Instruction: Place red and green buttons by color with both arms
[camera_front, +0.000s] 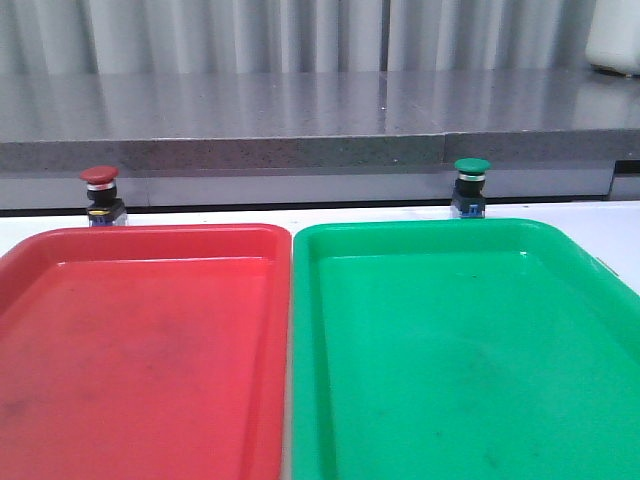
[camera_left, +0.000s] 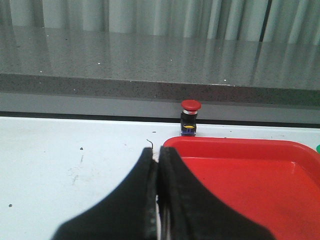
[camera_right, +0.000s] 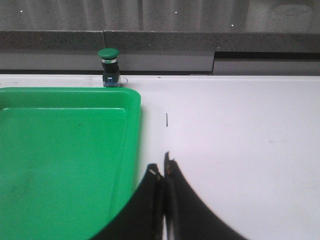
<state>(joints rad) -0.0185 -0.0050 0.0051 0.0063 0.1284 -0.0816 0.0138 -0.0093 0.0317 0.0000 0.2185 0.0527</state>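
The red button (camera_front: 100, 194) stands upright on the white table just behind the red tray (camera_front: 140, 350). It also shows in the left wrist view (camera_left: 190, 116). The green button (camera_front: 471, 185) stands upright just behind the green tray (camera_front: 460, 350), and shows in the right wrist view (camera_right: 109, 65). Both trays hold nothing. My left gripper (camera_left: 157, 156) is shut and empty, near the red tray's (camera_left: 250, 170) left corner. My right gripper (camera_right: 161, 167) is shut and empty, beside the green tray's (camera_right: 60, 150) right edge. Neither gripper shows in the front view.
A grey stone ledge (camera_front: 300, 120) runs behind the table, close behind both buttons. The two trays lie side by side, almost touching. Bare white table (camera_left: 65, 155) lies left of the red tray, and more (camera_right: 240, 135) right of the green tray.
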